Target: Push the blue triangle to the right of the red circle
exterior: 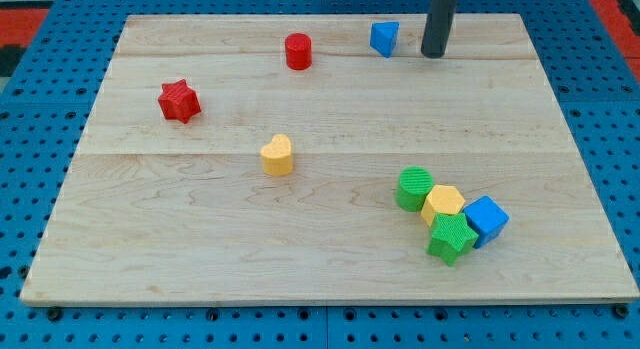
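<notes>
- Claw: the arm carries no claw. It ends in a straight dark rod, so nothing here stands apart, together or clamped on a part. All positions below are given relative to my tip (433,55), the rod's lower end.
- My tip: it rests on the desk (330,259) near the view's top edge, right of centre. It touches no block.
- Blue triangle (384,38): the task's part. It lies just to the view's left of my tip, at almost the same height in the view, with a narrow strip of bare wood between the two.
- Red circle (298,51): a short cylinder. It lies further to the view's left of my tip, beyond the blue triangle. The triangle therefore sits between the circle and my tip, on the circle's right side in the view.
- Red star (179,100): well apart from my tip, far to the view's left and somewhat lower.
- Yellow heart-shaped block (277,155): below and to the view's left of my tip, near the desk's centre.
- Cluster of four blocks: well below my tip, toward the view's bottom right. It comprises a green cylinder (414,188), a yellow hexagon (442,203), a green star (451,237) and a blue cube (486,220). The four appear to touch one another.
- Containers: the only carrying surface is the desk, a flat wooden board. All eight blocks lie directly on it.
</notes>
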Tool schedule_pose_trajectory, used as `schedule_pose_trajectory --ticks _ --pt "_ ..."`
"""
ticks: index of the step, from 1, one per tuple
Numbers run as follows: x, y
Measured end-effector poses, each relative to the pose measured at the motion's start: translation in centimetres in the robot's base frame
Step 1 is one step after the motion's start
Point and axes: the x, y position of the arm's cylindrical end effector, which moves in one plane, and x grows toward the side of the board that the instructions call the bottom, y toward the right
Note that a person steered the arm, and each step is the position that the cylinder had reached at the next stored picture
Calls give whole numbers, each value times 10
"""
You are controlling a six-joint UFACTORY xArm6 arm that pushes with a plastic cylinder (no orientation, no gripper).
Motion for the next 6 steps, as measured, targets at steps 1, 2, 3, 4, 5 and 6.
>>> schedule_pose_trajectory --ticks 1,2,3,4,5,6 --pt "-58 0" --pt "-51 -65" --pt "-24 -85" --pt "10 -84" --pt "17 -73" --pt "-3 -66"
